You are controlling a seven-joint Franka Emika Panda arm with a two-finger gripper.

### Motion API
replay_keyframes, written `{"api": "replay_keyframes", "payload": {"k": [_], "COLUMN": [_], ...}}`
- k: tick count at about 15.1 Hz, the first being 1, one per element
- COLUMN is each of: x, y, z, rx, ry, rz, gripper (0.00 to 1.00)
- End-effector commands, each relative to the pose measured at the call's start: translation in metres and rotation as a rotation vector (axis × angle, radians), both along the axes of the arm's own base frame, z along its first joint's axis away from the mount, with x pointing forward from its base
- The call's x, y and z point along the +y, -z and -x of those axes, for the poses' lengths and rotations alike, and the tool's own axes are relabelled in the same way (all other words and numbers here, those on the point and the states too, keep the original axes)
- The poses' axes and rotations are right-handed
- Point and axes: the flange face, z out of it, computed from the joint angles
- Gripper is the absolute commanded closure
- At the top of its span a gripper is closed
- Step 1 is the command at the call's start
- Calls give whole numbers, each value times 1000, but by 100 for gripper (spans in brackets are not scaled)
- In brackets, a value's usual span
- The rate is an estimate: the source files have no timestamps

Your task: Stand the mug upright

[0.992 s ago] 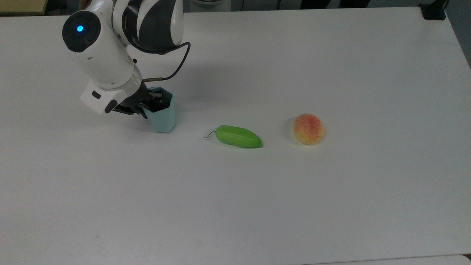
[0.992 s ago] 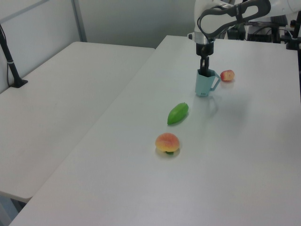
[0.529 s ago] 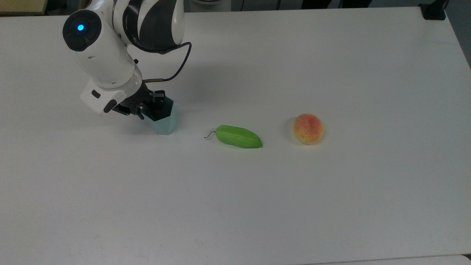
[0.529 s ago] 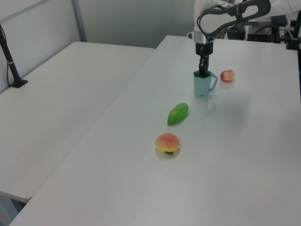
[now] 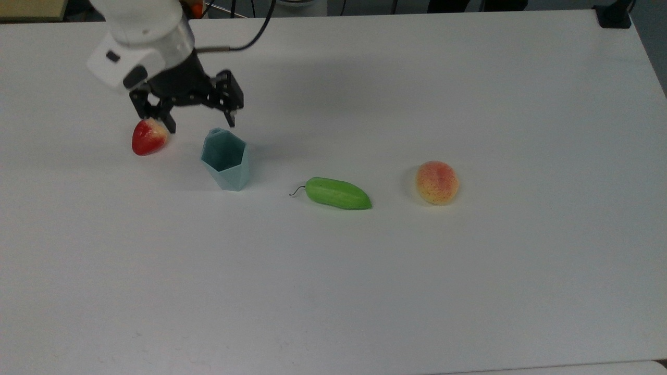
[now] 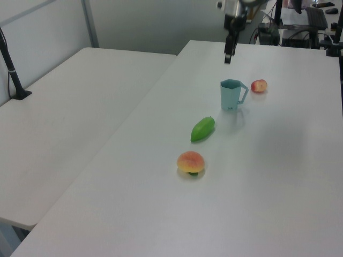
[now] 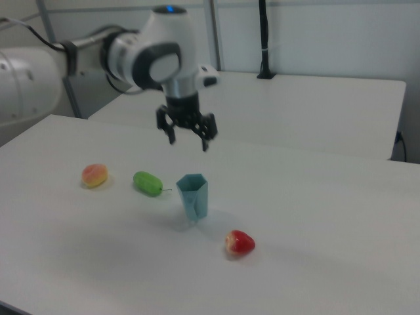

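The mug (image 5: 225, 165) stands upright on the white counter (image 5: 469, 271), its six-sided rim facing up; the left view shows a handle on its side, turned toward the strawberry (image 5: 149, 136). The end effector (image 5: 199, 121) hangs in the air above the mug, clear of it, with its two black fingers spread wide and nothing between them. In the top view one fingertip overlaps the strawberry's upper edge, but the right view shows the end effector well above the counter and apart from everything on it. The strawberry lies near the mug on the top view's left. On the top view's right of the mug lies a green pepper-like vegetable (image 5: 337, 193) with a thin curled stem pointing toward the mug, and farther along the same line sits a peach (image 5: 437, 182). These four things are each apart from the others, none touching. A second white table (image 6: 69, 118) stands beside the counter in the left view.
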Motion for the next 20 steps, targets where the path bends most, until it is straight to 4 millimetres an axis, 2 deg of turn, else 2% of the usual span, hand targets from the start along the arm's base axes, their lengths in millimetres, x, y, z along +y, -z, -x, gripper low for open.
{"api": "replay_keyframes", "payload": {"k": [1, 5, 8, 10, 13, 16, 20], "x": [22, 83, 105, 106, 109, 103, 96], "y": [-92, -151, -171, -167, -154, -150, -151], "z": [60, 108, 138, 146, 139, 130, 127], "rx": [-10, 38, 69, 67, 12, -44, -68], "ry": [90, 210, 248, 231, 136, 29, 26], "rz": [-55, -100, -105, -103, -93, -48, -11], "gripper": [0, 0, 0, 0, 0, 0, 0]}}
